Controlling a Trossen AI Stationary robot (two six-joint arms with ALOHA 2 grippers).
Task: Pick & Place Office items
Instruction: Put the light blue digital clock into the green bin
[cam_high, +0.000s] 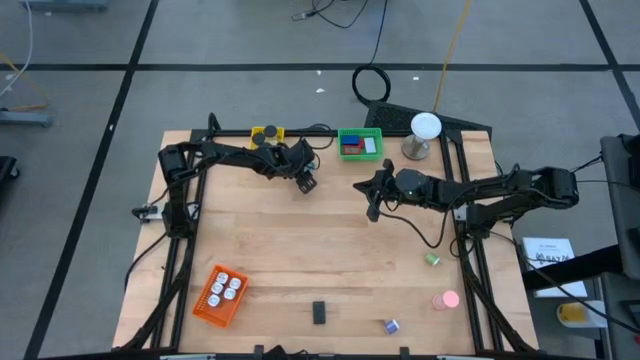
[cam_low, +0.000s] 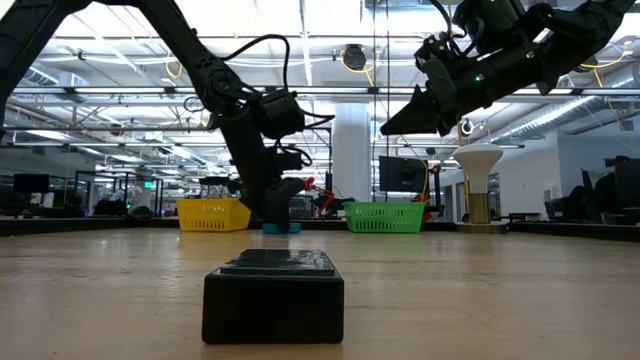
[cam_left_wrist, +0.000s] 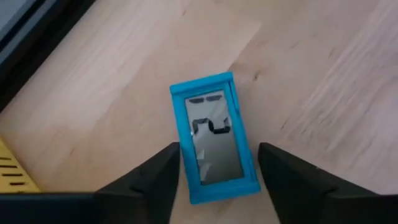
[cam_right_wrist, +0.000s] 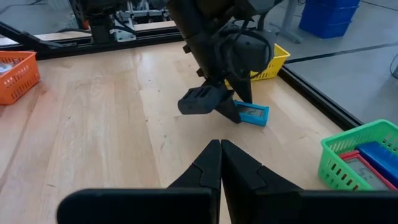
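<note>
Near the far edge of the wooden surface (cam_high: 320, 250), beside the yellow slatted basket (cam_high: 267, 133), the left hand (cam_left_wrist: 217, 180) straddles a flat blue rectangular block with a grey face (cam_left_wrist: 214, 137), fingers spread on either side, not yet pinching. Farther right, the right hand (cam_right_wrist: 221, 165) hovers pressed together, holding nothing.

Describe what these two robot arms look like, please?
Both arms are matte black, jointed tubes with loose black cables looping alongside. The left gripper and the right gripper each end in two tapered dark fingers, wedge-shaped with flat inner faces. A small green light glows on one wrist.
</note>
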